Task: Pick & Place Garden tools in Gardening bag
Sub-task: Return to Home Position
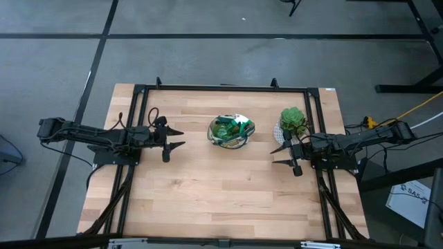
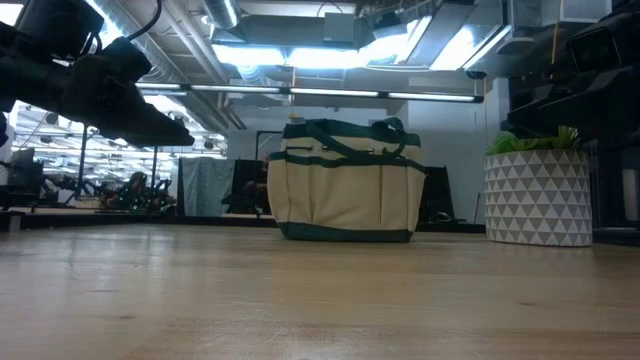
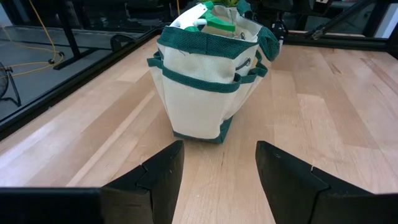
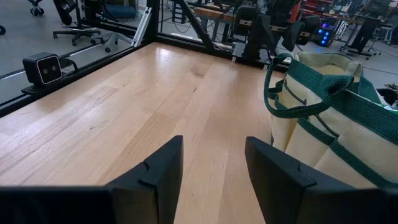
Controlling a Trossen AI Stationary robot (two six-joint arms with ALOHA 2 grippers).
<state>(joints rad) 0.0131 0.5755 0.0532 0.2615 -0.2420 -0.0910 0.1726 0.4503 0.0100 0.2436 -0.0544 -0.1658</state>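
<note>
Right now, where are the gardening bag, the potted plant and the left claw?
gardening bag (image 2: 345,195): low view, front fabric panel.
potted plant (image 2: 538,198): low view, patterned white pot wall.
left claw (image 1: 182,137): high view, midway between its open fingertips.

The table (image 1: 208,194) is lit evenly from above; only faint, soft shadows are cast around the gardening bag (image 1: 231,131). In the low view, glare is thrown by ceiling strip lights (image 2: 330,92), and a sheen is left on the wood.
</note>
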